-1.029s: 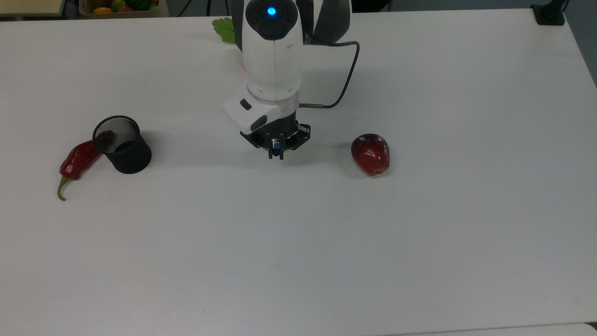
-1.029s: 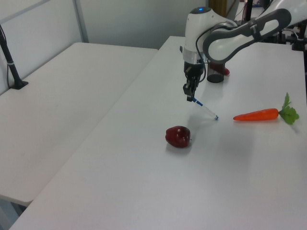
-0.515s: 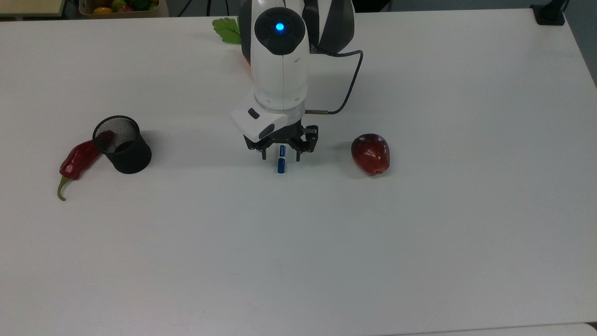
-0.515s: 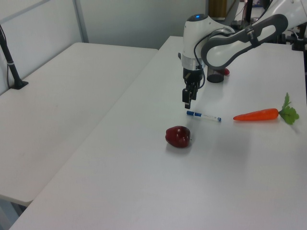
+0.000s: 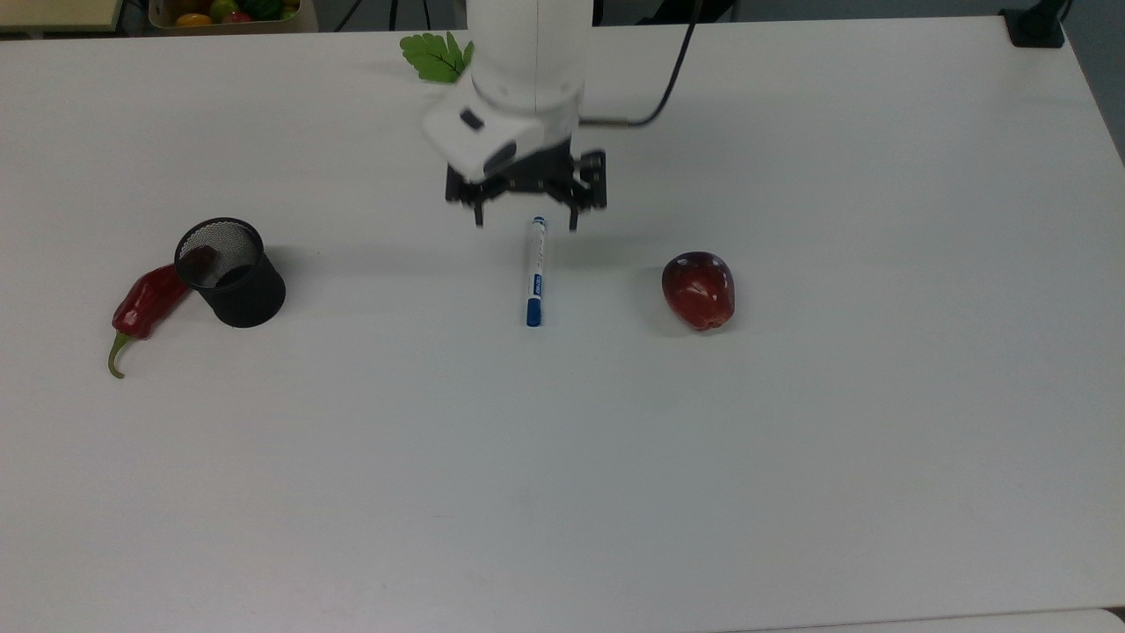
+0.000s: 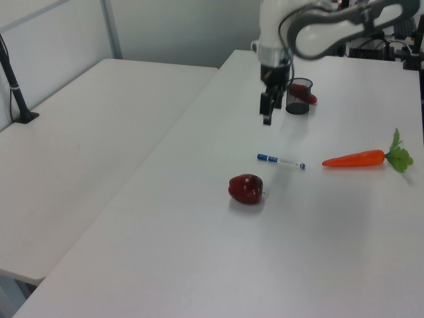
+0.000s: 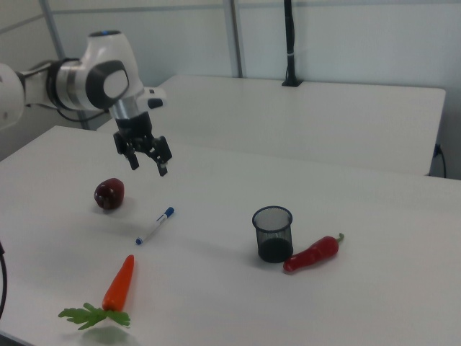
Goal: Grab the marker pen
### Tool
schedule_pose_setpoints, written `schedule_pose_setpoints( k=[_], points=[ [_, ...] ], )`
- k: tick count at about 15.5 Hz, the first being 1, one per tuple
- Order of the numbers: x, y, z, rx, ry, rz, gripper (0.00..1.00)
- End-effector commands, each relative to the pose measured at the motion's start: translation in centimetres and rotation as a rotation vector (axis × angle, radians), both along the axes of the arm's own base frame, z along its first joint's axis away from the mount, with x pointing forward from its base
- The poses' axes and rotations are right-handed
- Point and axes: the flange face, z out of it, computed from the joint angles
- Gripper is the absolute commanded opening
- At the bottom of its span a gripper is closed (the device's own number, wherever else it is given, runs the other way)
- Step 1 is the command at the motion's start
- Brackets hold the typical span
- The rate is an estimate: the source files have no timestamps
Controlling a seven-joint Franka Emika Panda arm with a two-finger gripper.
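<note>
White table (image 5: 791,440) here, with a second white table beyond it in the left and right views, pale wall panels behind. The marker pen (image 5: 534,272) is lying flat on the table out in the open, nothing touching it; in the top view it runs up and down with the blue cap at the lower end. From my screen the gripper (image 5: 526,220) hangs in the air above the pen's uncapped end, fingers spread wide and holding nothing, clear of the table in the right view (image 7: 146,164) and the left view (image 6: 266,112). On the top view's right of the pen sits a dark red apple (image 5: 699,289), near but apart. On the top view's left there's a black mesh cup (image 5: 230,272) standing upright, with a red chili pepper (image 5: 145,303) lying right against it on its far side from the pen. The carrot (image 7: 115,287) is on the table too, lying flat; in the left view (image 6: 361,158) it's just past the pen's uncapped tip, orange body pointing toward it, green leaves away.
</note>
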Motion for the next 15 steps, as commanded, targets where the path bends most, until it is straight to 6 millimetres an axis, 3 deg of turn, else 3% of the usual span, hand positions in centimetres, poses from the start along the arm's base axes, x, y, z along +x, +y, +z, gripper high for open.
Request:
schedule_pose_setpoints(
  k=[1, 8, 11, 15],
  points=[
    [-3.8, -1.8, 6.2, -0.018, 0.022, 0.005, 1.0],
    [-9.2, -6.9, 13.6, -0.019, 0.056, 0.069, 1.0],
    [-9.7, -8.1, 14.9, -0.018, 0.041, 0.064, 1.0],
    [-9.9, -8.6, 14.9, -0.019, 0.061, 0.041, 1.0]
  ],
)
